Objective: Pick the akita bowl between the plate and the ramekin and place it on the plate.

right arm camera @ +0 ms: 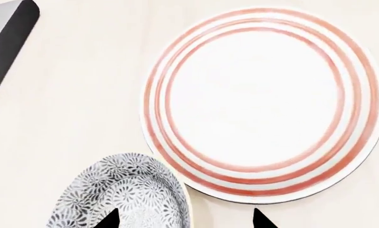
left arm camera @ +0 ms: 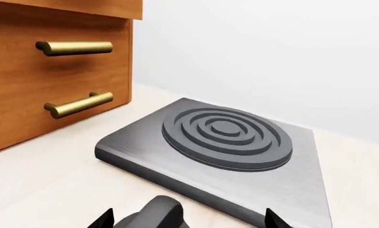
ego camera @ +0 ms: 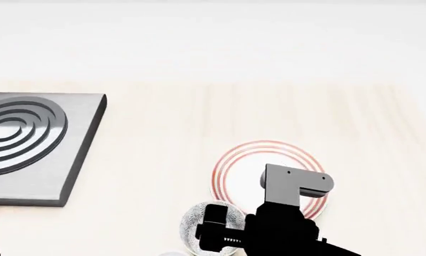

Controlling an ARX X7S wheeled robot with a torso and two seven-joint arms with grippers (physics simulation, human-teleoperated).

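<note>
The plate [right arm camera: 259, 102], white with thin red rings, lies flat on the pale wooden counter, and in the head view the plate [ego camera: 234, 165] is half covered by my right arm [ego camera: 284, 224]. The akita bowl [right arm camera: 123, 194], speckled grey and white, stands just beside the plate's rim; the bowl [ego camera: 195, 226] is partly hidden by the arm. My right gripper [right arm camera: 184, 219] is open above the bowl's edge, with one fingertip [right arm camera: 110, 218] over the bowl and the other over bare counter beside the plate. The ramekin is not clearly in view. My left gripper [left arm camera: 188, 221] is open, far from the bowl.
A grey hob slab with a ringed burner [ego camera: 21, 133] sits at the counter's left, and the burner [left arm camera: 224, 135] lies right ahead of the left gripper. A wooden drawer front with brass handles [left arm camera: 75, 47] stands beside it. A white wall runs behind the counter.
</note>
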